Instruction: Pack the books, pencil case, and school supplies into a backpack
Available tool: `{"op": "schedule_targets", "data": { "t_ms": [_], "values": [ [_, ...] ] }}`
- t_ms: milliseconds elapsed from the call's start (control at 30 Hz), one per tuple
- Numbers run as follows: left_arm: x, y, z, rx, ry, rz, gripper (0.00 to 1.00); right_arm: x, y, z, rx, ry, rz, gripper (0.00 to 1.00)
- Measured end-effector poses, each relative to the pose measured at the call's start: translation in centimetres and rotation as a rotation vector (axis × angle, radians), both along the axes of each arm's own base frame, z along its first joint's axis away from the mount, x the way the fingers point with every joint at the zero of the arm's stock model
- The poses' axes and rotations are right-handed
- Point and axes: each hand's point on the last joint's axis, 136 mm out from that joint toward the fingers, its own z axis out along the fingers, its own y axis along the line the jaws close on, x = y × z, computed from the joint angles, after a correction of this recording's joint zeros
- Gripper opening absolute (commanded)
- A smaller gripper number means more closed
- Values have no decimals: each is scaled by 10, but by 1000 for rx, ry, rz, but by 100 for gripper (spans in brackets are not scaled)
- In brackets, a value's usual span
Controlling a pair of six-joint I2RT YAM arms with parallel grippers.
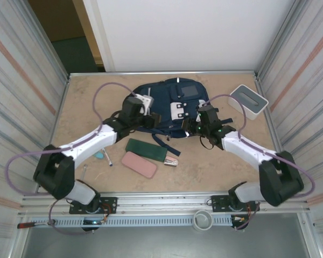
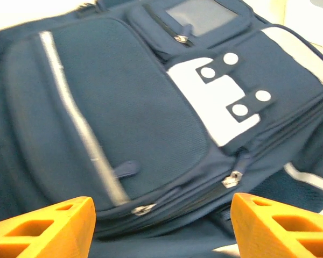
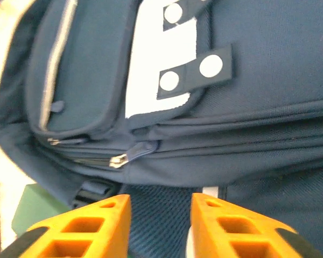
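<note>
Backpack (image 1: 169,105), navy with white patches, flat on the table (image 1: 86,107) at the far middle, front panel facing up. Carries a grey square patch at its far end and a pale stripe down its left pocket.

Left arm reaching in from the near left. Left gripper (image 2: 161,207) over the near left part of the bag, orange fingers (image 2: 48,228) spread wide, nothing between them, zipper pulls just beyond.

Right arm reaching in from the near right. Right gripper (image 3: 161,201) at the bag's near right edge, fingers (image 3: 234,231) parted by a narrow gap, dark mesh fabric seen through it; cannot tell whether pinching that fabric.

White box with grey top (image 1: 248,101) at the far right, apart from the bag.

Dark green flat book (image 1: 146,149) just near of the bag, lying aslant.

Pink pencil case (image 1: 139,164) just near of the book, roughly parallel to it.

Stapler (image 1: 171,162) just right of the pencil case, at the book's right end.

Pen (image 1: 106,156) left of the book, beside the left arm, next to a small teal object (image 1: 99,155).
</note>
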Motion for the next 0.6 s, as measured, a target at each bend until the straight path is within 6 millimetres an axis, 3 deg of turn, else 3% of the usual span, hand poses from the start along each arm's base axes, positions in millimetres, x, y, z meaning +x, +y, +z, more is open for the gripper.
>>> {"op": "schedule_targets", "data": {
  "t_ms": [100, 267, 433, 600],
  "values": [
    [-3, -29, -14, 25, 47, -20, 66, 7, -5, -30, 4, 66, -9, 19],
    [-10, -47, -42, 103, 124, -1, 65, -2, -4, -60, 71, 106, -7, 15],
    [-10, -57, -65, 205, 175, 18, 63, -14, 14, -69, 125, 104, 34, 15],
    [-4, -66, -80, 293, 196, 36, 55, -15, 20, -71, 170, 96, 44, 15]
  ]
}}
